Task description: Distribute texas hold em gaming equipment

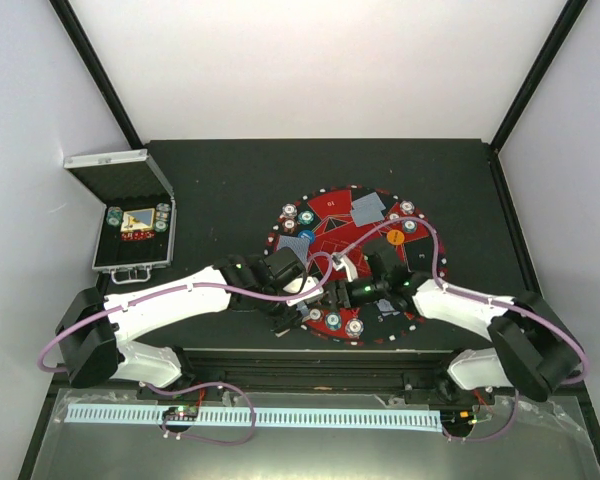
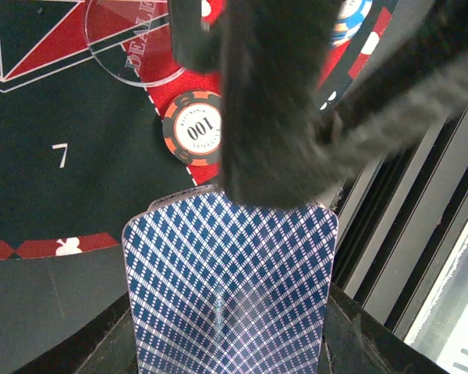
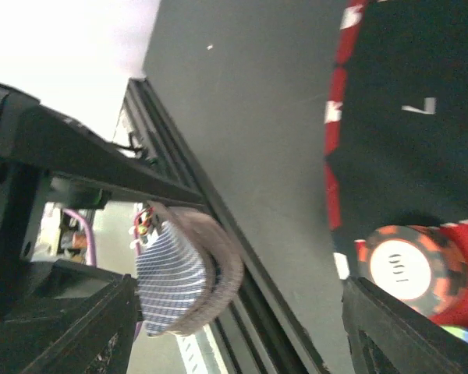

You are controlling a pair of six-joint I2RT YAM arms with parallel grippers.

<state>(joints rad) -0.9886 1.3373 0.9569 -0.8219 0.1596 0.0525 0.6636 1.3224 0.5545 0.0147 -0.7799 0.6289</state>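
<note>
The left gripper (image 2: pixel 230 336) pinches a blue-backed card (image 2: pixel 230 288) at the bottom centre of its view (a narrow grip). Just above the card, an orange "100" chip (image 2: pixel 192 134) lies on the mat (image 2: pixel 31 156). The right gripper (image 3: pixel 234 327) stands wide, holding nothing, with the chip at its view's lower right.

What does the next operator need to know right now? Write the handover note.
Left gripper: shut on playing cards, above the mat's near edge.
Right gripper: open, empty, an orange chip by one finger.
Done: chip stacks round the mat's rim; dealt cards lie in two places.
Left: deal the held cards; more chips sit in the case.
</note>
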